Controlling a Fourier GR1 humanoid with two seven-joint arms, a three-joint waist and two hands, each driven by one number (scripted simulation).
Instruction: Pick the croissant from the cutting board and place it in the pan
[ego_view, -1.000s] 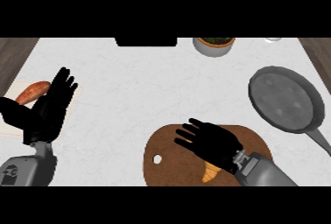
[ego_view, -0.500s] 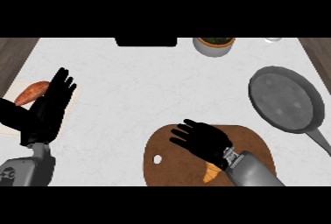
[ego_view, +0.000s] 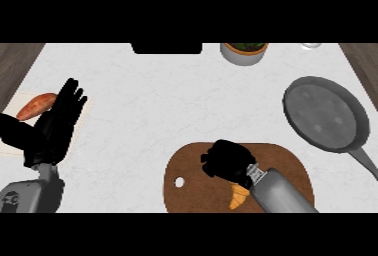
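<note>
Your right hand (ego_view: 230, 161), fingers curled round the croissant (ego_view: 238, 196) on the cutting board (ego_view: 288, 159), should next lift it to the pan (ego_view: 325, 114); your left hand (ego_view: 57, 120) rests with fingers straight.

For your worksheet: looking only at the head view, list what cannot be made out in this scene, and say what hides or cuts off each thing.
- Golden-brown croissant, head view: only its lower tip shows; the right hand and grey forearm cover the rest.
- Whether that hand holds the croissant: hidden beneath the curled fingers.
- Round brown wooden cutting board: its lower edge is cut off by the view's bottom.
- Grey metal pan: its handle runs off the right edge.
- Black object at the top edge: cut off, unidentifiable.
</note>
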